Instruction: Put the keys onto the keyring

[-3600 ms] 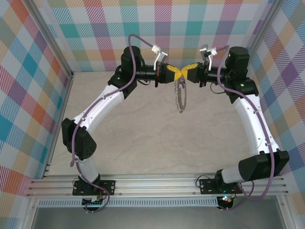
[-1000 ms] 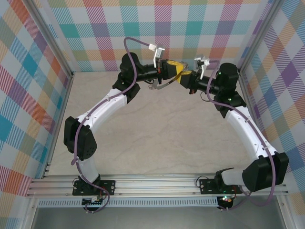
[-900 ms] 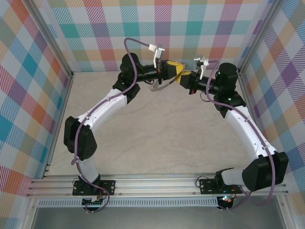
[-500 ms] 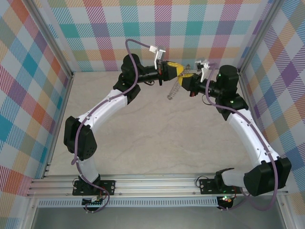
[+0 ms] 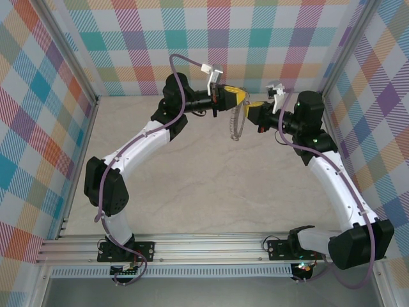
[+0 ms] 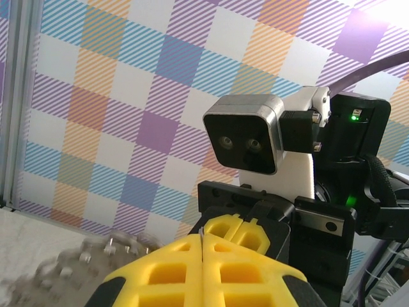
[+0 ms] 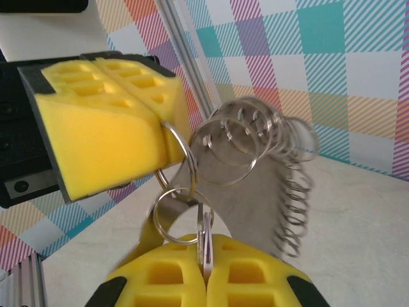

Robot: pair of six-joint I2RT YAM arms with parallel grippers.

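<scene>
Clenched at the right fingers (image 7: 216, 276) on a thin silver sliver standing edge-on, probably the key (image 7: 203, 238), though with no lilac head on show to confirm it. Clenched too at the left fingers (image 7: 108, 125), just above and left of the right pair, pinching one wire loop of the keyring (image 7: 289, 192). Between the two pairs, joined by a small ring (image 7: 174, 214) that seems to link sliver to loop. Outward and down from both, trailing blurred, with the scalloped chain hanging seemingly clear of the table (image 5: 192, 185).

Against a second ago: drawn back rightward with the right pair, opening a slight gap from the left pair. Dropped as well from a sideways sweep under the left pair to a hang below that gap. Against further back: no longer tip to tip.

Reads as threading near its end, with the key apparently caught on a loop. Not yet let go, so not yet proven.
</scene>
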